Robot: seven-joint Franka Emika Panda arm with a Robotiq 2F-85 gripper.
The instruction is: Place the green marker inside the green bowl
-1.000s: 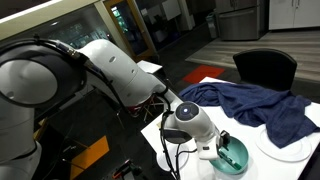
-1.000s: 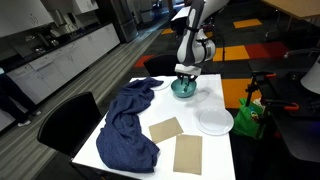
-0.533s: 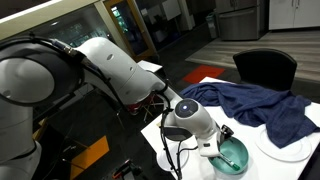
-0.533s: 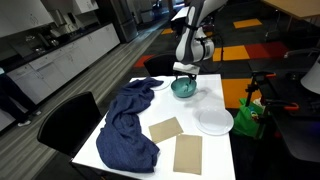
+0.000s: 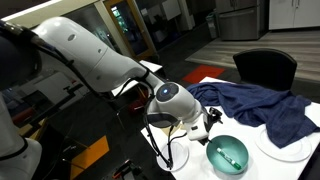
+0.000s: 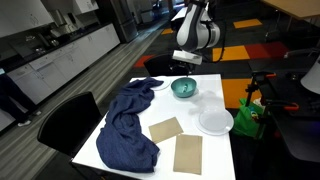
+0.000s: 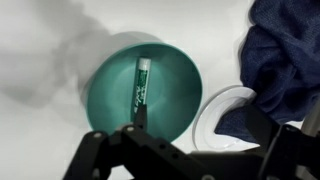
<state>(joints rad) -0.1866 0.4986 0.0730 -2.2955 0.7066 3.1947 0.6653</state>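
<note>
The green marker (image 7: 141, 88) lies flat inside the green bowl (image 7: 105, 95), with its lighter end pointing away in the wrist view. In both exterior views the bowl (image 5: 240, 160) (image 6: 184, 90) stands on the white table near its edge. My gripper (image 7: 186, 152) hangs open above the bowl with nothing between its fingers, which are spread wide at the bottom of the wrist view. It hovers clear of the rim in both exterior views (image 5: 212, 120) (image 6: 183, 67).
A dark blue cloth (image 5: 255, 105) (image 6: 128, 125) is heaped on the table and laps over a small white dish (image 7: 222, 122) beside the bowl. A larger white plate (image 6: 213, 121) and two brown sheets (image 6: 188, 154) lie further along. A black chair (image 5: 265, 68) stands behind the table.
The gripper has opened and lifted up out of the bowl. The green marker stays lying in the bowl.
</note>
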